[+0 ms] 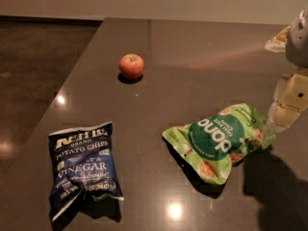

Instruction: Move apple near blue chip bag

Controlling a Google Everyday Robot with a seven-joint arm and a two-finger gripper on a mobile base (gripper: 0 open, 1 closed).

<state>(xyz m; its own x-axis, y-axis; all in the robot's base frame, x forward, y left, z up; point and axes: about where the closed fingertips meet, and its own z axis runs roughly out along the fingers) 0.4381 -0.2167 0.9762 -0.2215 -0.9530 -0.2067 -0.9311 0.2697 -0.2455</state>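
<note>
On the dark table (192,42), toward eleven o'clock, sits one apple (131,65) — alone, well apart from everything else. One blue chip bag (84,170) lies crumpled at seven o'clock. One green chip bag (219,141) sprawls at four o'clock, off to the side of the line between those two. At three o'clock the gripper (285,113) hangs just beside the green bag's far end — open. The gripper's other finger shows at two o'clock, partly hidden by the arm.
</note>
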